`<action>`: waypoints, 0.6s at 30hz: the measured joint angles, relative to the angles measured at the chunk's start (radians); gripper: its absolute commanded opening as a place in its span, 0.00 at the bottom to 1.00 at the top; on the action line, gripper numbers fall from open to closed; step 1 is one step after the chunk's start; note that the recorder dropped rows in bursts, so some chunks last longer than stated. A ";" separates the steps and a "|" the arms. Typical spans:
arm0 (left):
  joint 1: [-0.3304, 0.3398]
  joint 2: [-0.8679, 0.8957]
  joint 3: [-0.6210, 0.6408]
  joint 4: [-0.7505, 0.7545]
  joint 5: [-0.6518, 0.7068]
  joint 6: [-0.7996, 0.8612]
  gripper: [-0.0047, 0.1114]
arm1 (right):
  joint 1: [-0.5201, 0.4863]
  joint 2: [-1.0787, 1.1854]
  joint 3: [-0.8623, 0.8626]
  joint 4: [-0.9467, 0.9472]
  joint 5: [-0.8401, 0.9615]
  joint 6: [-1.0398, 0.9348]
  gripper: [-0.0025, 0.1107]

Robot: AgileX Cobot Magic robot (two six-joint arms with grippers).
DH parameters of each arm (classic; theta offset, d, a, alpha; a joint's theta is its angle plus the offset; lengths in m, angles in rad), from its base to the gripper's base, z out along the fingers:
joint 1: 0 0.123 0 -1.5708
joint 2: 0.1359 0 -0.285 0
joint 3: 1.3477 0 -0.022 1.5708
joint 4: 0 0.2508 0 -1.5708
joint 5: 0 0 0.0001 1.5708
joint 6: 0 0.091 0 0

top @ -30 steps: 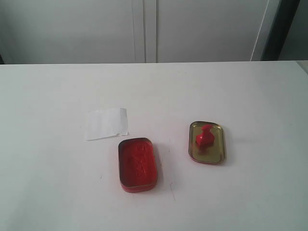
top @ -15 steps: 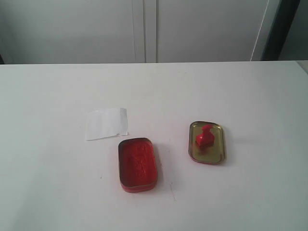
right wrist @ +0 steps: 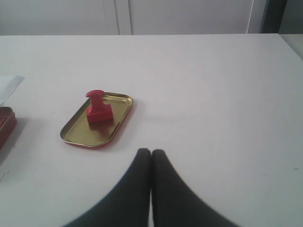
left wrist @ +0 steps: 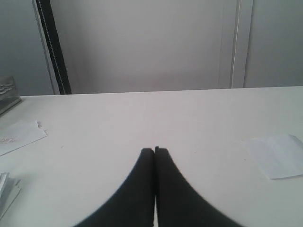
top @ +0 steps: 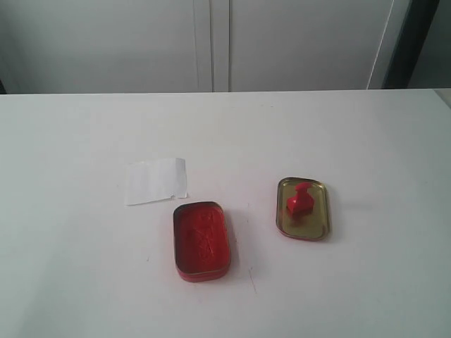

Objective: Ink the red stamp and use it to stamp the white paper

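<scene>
The red stamp (top: 299, 203) stands upright inside a shallow gold tin lid (top: 316, 224) at the right of the table; the right wrist view shows the stamp (right wrist: 97, 109) in that lid (right wrist: 80, 135) too. An open red ink-pad tin (top: 201, 240) lies left of it, its edge (right wrist: 5, 124) just in the right wrist view. The white paper (top: 155, 180) lies flat behind the tin, and the paper (left wrist: 278, 155) shows off to one side in the left wrist view. My left gripper (left wrist: 154, 150) is shut and empty above bare table. My right gripper (right wrist: 151, 152) is shut and empty, short of the lid. Neither arm shows in the exterior view.
The white table (top: 366, 141) ends at a back edge before grey cabinet doors (top: 211, 42). Loose white papers (left wrist: 19, 136) and a dark object (left wrist: 7, 92) lie at one side in the left wrist view.
</scene>
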 measured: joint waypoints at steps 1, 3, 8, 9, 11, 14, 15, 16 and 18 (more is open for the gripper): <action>0.000 0.000 0.000 0.000 0.006 0.000 0.04 | 0.000 0.000 0.000 0.000 0.000 0.000 0.02; 0.000 0.000 -0.008 0.000 0.035 0.000 0.04 | 0.000 0.000 0.000 0.000 0.000 0.000 0.02; 0.000 0.072 -0.139 0.000 0.180 0.000 0.04 | 0.000 0.000 0.000 0.000 0.000 0.000 0.02; 0.000 0.103 -0.171 0.000 0.201 0.000 0.04 | 0.000 0.000 0.000 0.000 0.000 0.000 0.02; 0.000 0.179 -0.234 0.000 0.244 0.000 0.04 | 0.000 0.000 0.000 0.000 0.000 0.000 0.02; 0.000 0.299 -0.340 0.000 0.342 0.000 0.04 | 0.000 0.000 0.000 0.000 0.000 0.000 0.02; 0.000 0.354 -0.390 0.000 0.386 0.000 0.04 | 0.000 0.000 0.000 0.000 0.000 0.000 0.02; 0.000 0.384 -0.415 0.000 0.412 0.000 0.04 | 0.000 0.000 0.000 0.000 0.000 0.000 0.02; 0.000 0.456 -0.475 0.000 0.475 0.000 0.04 | 0.000 0.000 0.000 0.000 0.000 0.000 0.02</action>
